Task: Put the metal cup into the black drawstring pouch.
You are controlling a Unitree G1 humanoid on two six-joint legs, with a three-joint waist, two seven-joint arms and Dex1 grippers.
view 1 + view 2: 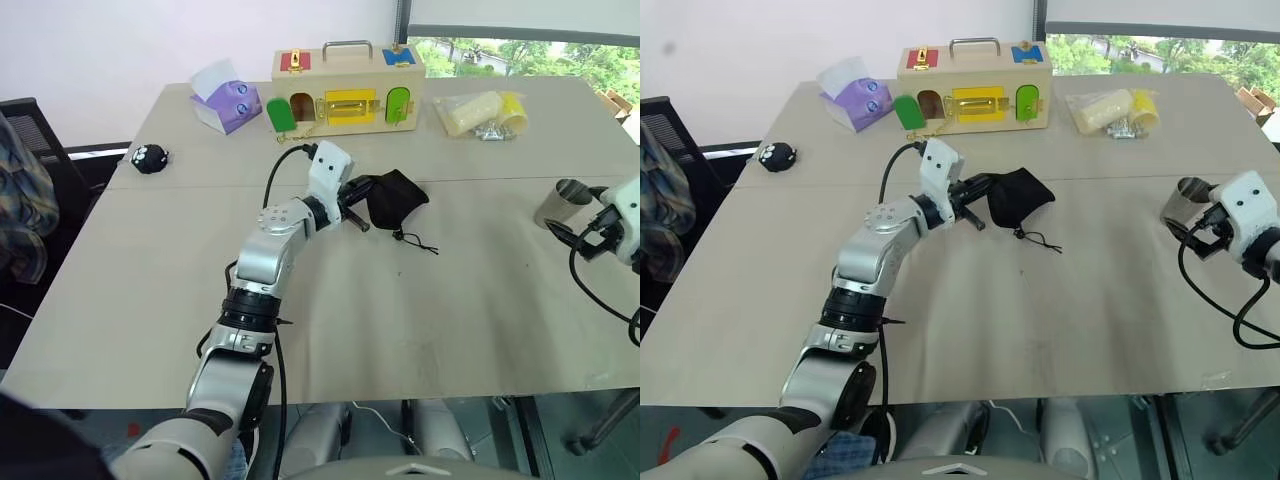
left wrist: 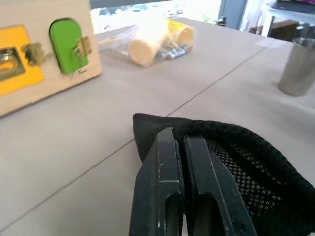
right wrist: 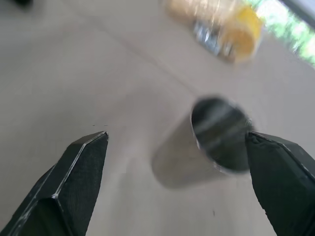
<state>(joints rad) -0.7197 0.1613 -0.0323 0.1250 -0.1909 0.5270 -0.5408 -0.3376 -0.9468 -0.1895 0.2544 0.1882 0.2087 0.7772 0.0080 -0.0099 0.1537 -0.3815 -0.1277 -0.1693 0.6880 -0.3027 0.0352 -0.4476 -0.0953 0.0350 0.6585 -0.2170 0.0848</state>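
Note:
My left gripper (image 1: 362, 208) is shut on an edge of the black drawstring pouch (image 1: 397, 196) near the middle of the table. In the left wrist view the two fingers (image 2: 170, 187) press together on the mesh fabric of the pouch (image 2: 256, 167). The pouch hangs from them and its thin cord (image 1: 416, 240) trails onto the table. The metal cup (image 1: 560, 204) stands upright at the right side, far from the pouch. My right gripper (image 1: 1196, 226) is open right beside the cup (image 3: 209, 142), which sits just ahead, between the widely spread fingers without touching them.
A wooden lock box (image 1: 345, 95) stands at the back centre, with a purple tissue box (image 1: 228, 105) to its left and a clear bag of yellow items (image 1: 482, 113) to its right. A small black round thing with white dots (image 1: 150, 158) lies at the left. A chair (image 1: 35, 170) stands beyond the left edge.

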